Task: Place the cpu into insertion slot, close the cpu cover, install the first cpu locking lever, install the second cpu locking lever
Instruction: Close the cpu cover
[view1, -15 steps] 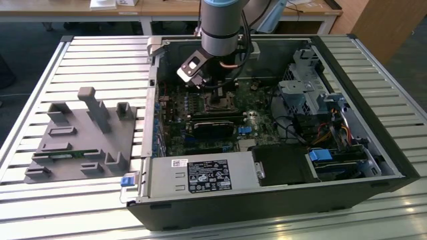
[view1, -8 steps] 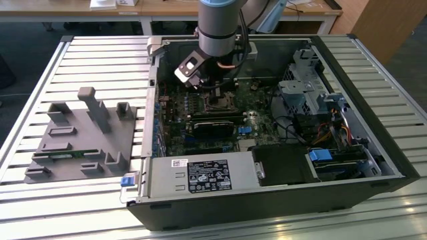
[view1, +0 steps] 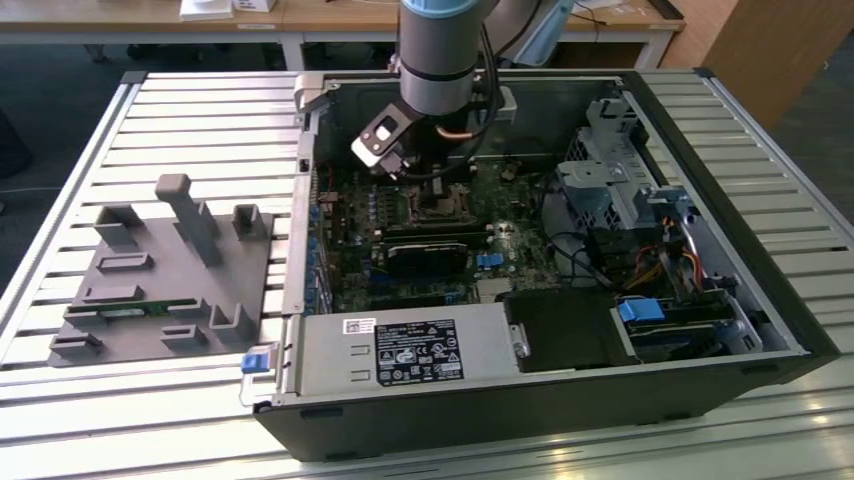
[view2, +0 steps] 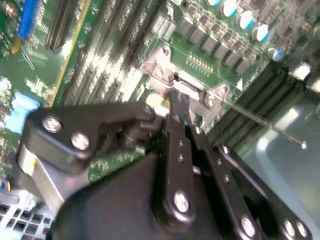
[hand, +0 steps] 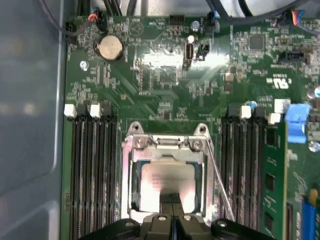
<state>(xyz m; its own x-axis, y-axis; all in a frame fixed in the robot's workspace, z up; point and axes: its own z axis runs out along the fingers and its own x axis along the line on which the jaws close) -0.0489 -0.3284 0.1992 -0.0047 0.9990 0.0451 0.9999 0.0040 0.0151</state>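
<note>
Inside the open computer case (view1: 534, 410), the gripper (hand: 172, 202) hangs with its fingers pressed together over one edge of the cpu (hand: 167, 175). The cpu lies in the insertion slot (hand: 136, 190) with the cpu cover (hand: 165, 144) flat around it. A thin locking lever (hand: 220, 185) slants just beside.

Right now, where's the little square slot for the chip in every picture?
Exterior view: the insertion slot sits mid-board, just beneath the tool.
Second wrist view: the insertion slot pokes out beyond the tool's tip.
First wrist view: it lies just past the tool's tip.
Shared landmark: black memory slots flanking it.
</note>
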